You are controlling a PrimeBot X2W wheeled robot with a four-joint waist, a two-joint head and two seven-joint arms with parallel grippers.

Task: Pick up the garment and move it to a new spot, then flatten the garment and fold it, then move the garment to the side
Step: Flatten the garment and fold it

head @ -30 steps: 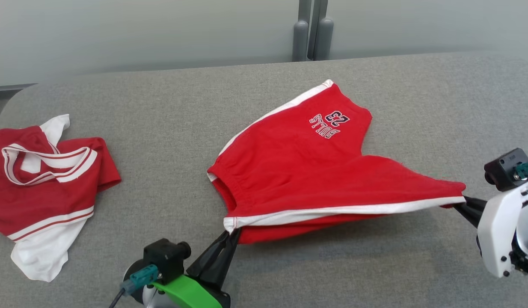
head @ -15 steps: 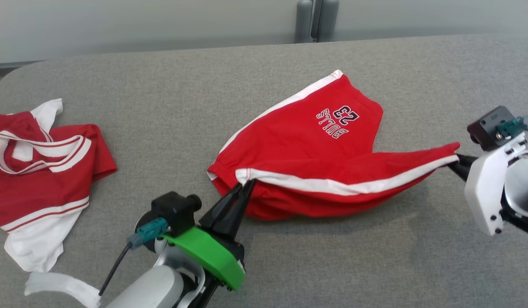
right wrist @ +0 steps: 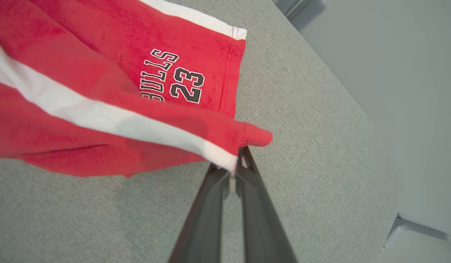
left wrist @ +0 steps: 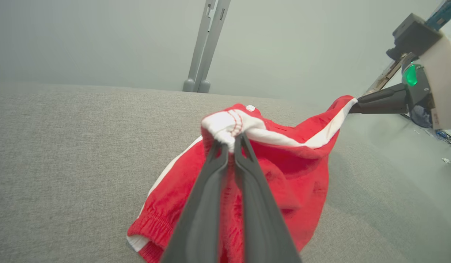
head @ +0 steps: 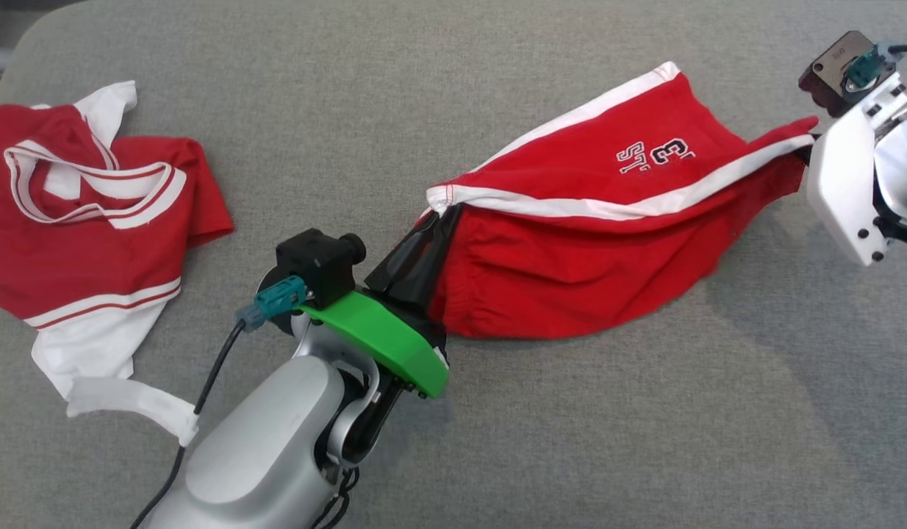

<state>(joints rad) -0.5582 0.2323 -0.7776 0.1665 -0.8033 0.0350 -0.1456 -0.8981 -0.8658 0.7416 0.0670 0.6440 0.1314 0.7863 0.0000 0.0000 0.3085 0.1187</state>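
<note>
Both sets of jaws are pressed together on cloth. The left jaws, on the arm with the green plastic collar (head: 380, 342), pinch the white-trimmed corner of a pair of red fabric shorts with white side stripes (head: 571, 257). Seen along that wrist, the two long dark fingers (left wrist: 205, 197) almost meet, with only the bunched hem between their tips. The right jaws pinch the far end of the same white stripe. Their own dark fingers (right wrist: 205, 212) are drawn in tight, and a small red flap of cloth pokes out past the tips.

The shorts sit right of the middle of the grey fabric-covered desk (head: 571, 441). The striped edge hangs slack between the two arms and held up off the surface. Below that edge the red cloth sags in a loose belly and rests on the desk. The other leg, printed with "BULLS 23" in dark letters, lies flat on the desk on the far side, partly hidden behind the raised stripe.

Well apart, at the left end of the desk, a crumpled red-and-white jersey (head: 93, 220) lies in a heap, touched by neither arm.
</note>
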